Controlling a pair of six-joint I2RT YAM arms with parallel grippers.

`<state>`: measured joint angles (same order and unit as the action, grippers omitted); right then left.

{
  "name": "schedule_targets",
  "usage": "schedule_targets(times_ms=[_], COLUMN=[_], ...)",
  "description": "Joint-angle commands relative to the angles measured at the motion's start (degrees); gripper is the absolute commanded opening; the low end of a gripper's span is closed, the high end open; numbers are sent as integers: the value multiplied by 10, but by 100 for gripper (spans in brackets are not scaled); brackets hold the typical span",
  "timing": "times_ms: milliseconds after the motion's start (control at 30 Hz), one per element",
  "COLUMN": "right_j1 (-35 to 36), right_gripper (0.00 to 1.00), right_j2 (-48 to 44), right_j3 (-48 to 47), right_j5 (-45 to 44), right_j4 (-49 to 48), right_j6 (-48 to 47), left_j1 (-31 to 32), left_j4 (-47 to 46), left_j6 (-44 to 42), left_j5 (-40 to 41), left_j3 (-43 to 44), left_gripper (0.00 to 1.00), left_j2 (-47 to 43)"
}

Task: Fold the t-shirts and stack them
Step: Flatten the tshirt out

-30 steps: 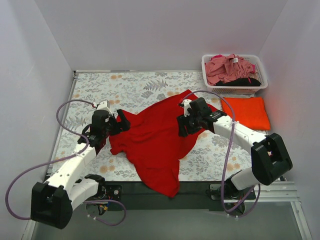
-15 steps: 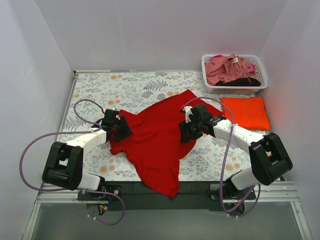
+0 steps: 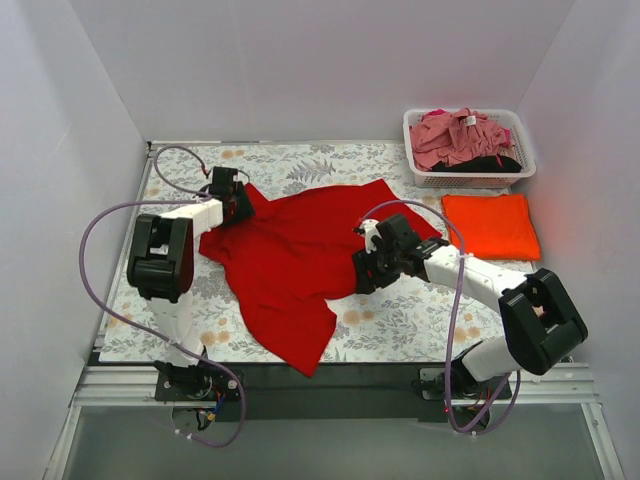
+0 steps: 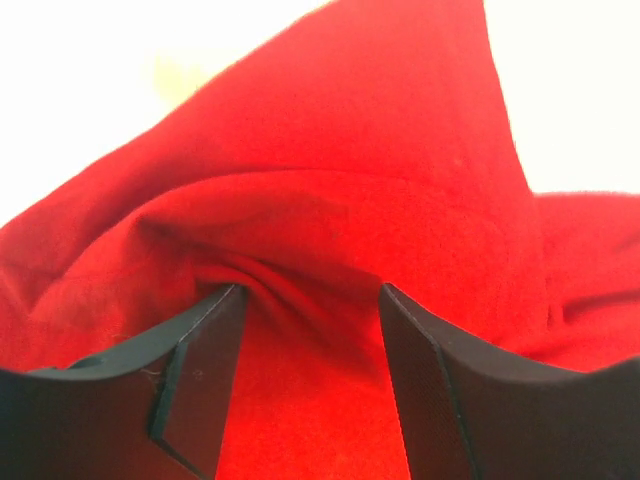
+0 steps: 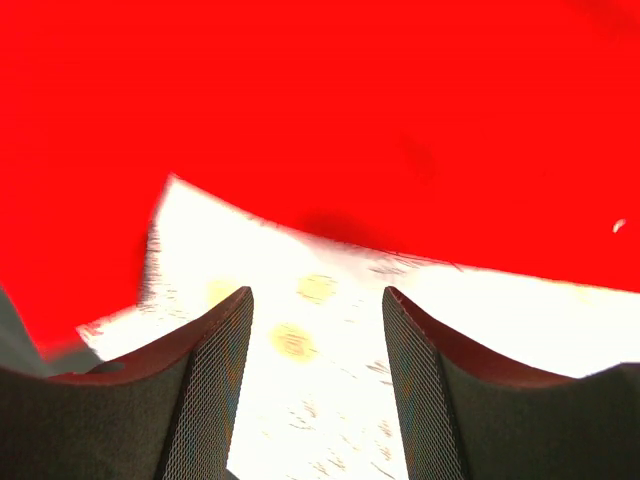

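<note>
A bright red t-shirt (image 3: pixel 300 250) lies spread across the middle of the floral table cloth, with its tail reaching the near edge. My left gripper (image 3: pixel 238 200) is at the shirt's far left corner. In the left wrist view its jaws (image 4: pixel 312 290) stand apart with a ridge of red cloth (image 4: pixel 330 200) between them. My right gripper (image 3: pixel 363 274) is at the shirt's near right edge. It is open (image 5: pixel 317 295) over bare table cloth, with the red hem just ahead. A folded orange t-shirt (image 3: pixel 492 225) lies at the right.
A white lattice basket (image 3: pixel 520 172) stands at the far right corner and holds a dusty pink tee (image 3: pixel 455 135) and a black one (image 3: pixel 490 163). White walls enclose the table on three sides. The floral cloth (image 3: pixel 280 165) shows behind the shirt.
My left gripper swung to the far left with the shirt's left corner, and the shirt now lies wider and flatter. My right gripper slid nearer, off the cloth to the hem.
</note>
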<state>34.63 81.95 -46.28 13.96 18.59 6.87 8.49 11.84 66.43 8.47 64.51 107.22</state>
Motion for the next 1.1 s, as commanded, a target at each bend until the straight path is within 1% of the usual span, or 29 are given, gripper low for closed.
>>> schedule_targets(times_ms=[0,33,100,133,167,200,233,267,300,367,400,433,467,567,600,667,700,733,800,833,867,900,933,967,1033,1067], right_j1=[34,52,69,84,91,97,108,113,116,120,120,120,120,110,102,62,44,8,-23,-47,-59,-72,-91,-103,-133,-141], right_gripper=[62,61,62,62,62,62,62,62,62,63,63,63,65,67,68,69,69,69,68,68,68,67,67,66,66,65], right_j2=[16,30,42,48,57,61,67,69,70,72,70,65,61,45,41,23,20,15,15,16,18,18,21,22,22,19], right_j3=[-24,-32,-55,-61,-69,-80,-86,-90,-96,-99,-98,-97,-96,-92,-90,-82,-80,-80,-85,-87,-92,-93,-94,-94,-92,-88], right_j5=[28,33,34,34,35,36,41,41,42,45,42,26,15,-45,-57,-69,-68,-64,-72,-83,-88,-89,-93,-94,-94,-95], right_j4=[-33,-35,-36,-37,-37,-36,-36,-36,-36,-35,-36,-34,-32,-24,-22,-22,-22,-25,-27,-29,-32,-35,-37,-39,-40,-43], right_j6=[18,21,28,31,34,36,37,39,40,41,41,40,35,20,19,23,24,27,31,37,38,40,41,42,49,52], left_j1=[-6,-6,-6,-6,-6,-6,-6,-6,-6,-6,-6,-6,-6,-6,-6,-6,-6,-6,-5,-4,-2,-1,0,2,6,8], left_j4=[37,38,45,45,47,46,46,46,43,42,42,42,42,39,38,38,42,43,49,50,51,65,76,89,136,151], left_j6=[-95,-124,-144,-155,-170,-178,-185,-190,-200,-211,-215,-214,-209,-178,-170,-145,-139,-113,-80,-64,-41,-28,-18,5,29,42], left_j5=[54,58,68,73,77,77,78,79,81,83,86,81,77,61,59,61,60,58,47,37,27,24,22,13,13,17], left_j3=[75,130,186,212,267,292,314,361,380,437,454,464,468,441,414,375,354,304,246,190,157,129,103,52,2,-41], left_gripper=[56,57,61,62,63,68,70,73,78,84,88,96,98,98,98,98,98,98,98,98,98,97,97,97,95,95], left_j2=[110,129,171,207,228,245,278,292,304,334,338,337,318,259,211,152,89,59,-7,-67,-100,-128,-181,-204,-251,-292])
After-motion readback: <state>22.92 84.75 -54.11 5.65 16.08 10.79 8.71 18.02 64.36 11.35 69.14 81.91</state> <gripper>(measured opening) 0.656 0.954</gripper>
